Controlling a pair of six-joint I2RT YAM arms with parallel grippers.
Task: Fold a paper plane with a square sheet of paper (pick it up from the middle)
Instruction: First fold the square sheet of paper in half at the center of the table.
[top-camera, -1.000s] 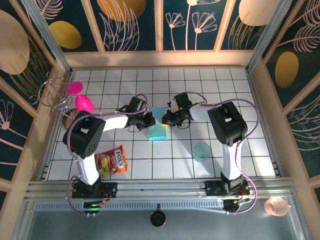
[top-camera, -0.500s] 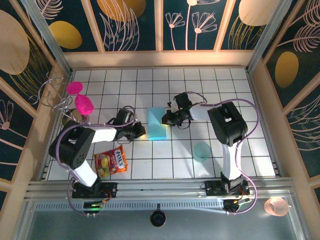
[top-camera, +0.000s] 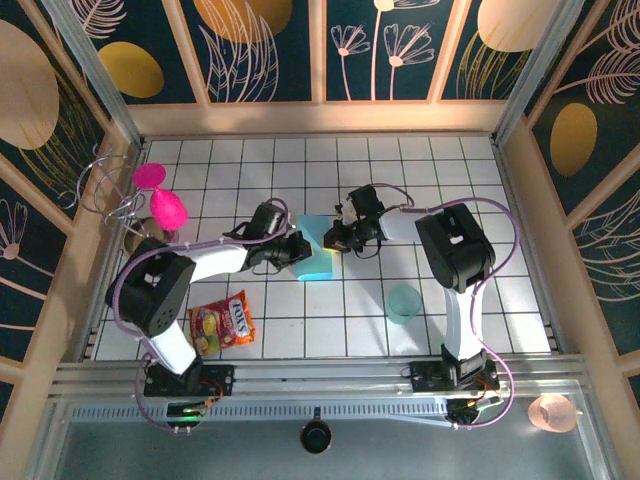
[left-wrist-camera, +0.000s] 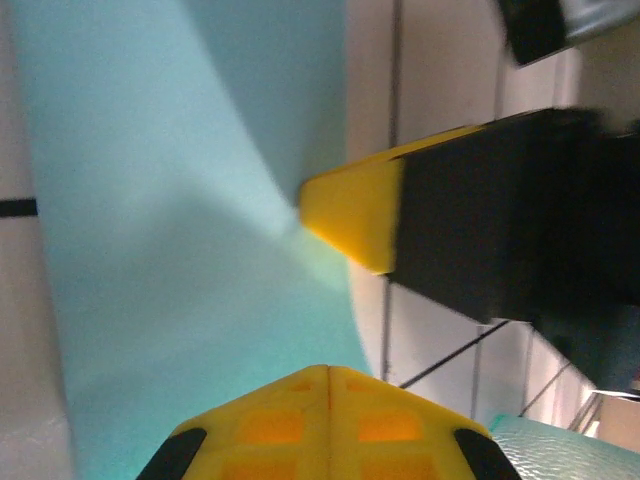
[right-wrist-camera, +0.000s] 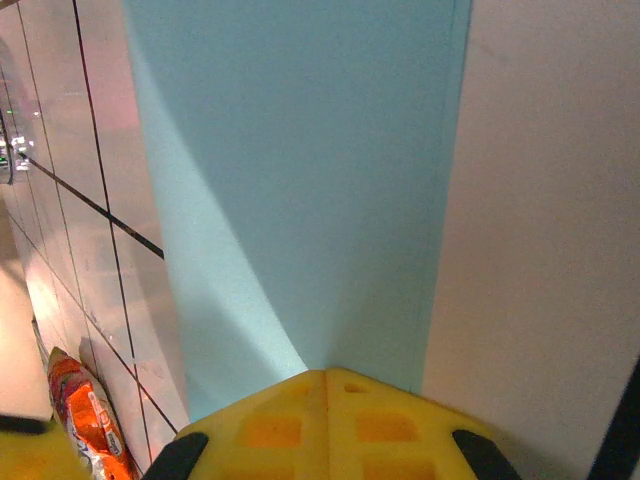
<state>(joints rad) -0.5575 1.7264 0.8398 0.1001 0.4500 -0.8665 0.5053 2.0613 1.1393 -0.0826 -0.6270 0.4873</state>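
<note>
I am looking down from the top camera at the white tiled table; the square sheet of paper is lying flat near the middle of it, showing as a narrow light-blue rectangle, long side running away from the arm bases. The left gripper is reaching in from the left and sitting over the paper's left edge; the right gripper is coming in from the right and meeting the paper's upper right edge, so the two are facing each other across the sheet.

Through the left wrist camera I am seeing the left gripper with its yellow tips pressed together, a thin seam between them and nothing pinched there; the paper is spreading out under and ahead of it, and the right gripper's yellow fingertip is resting at the paper's far edge. The right wrist camera is giving me the same story: the right gripper is closed tip to tip, bearing down on the near end of the paper rather than clamping it.

A translucent teal cup is standing well apart on the right; a candy bag is lying near the left arm.
</note>
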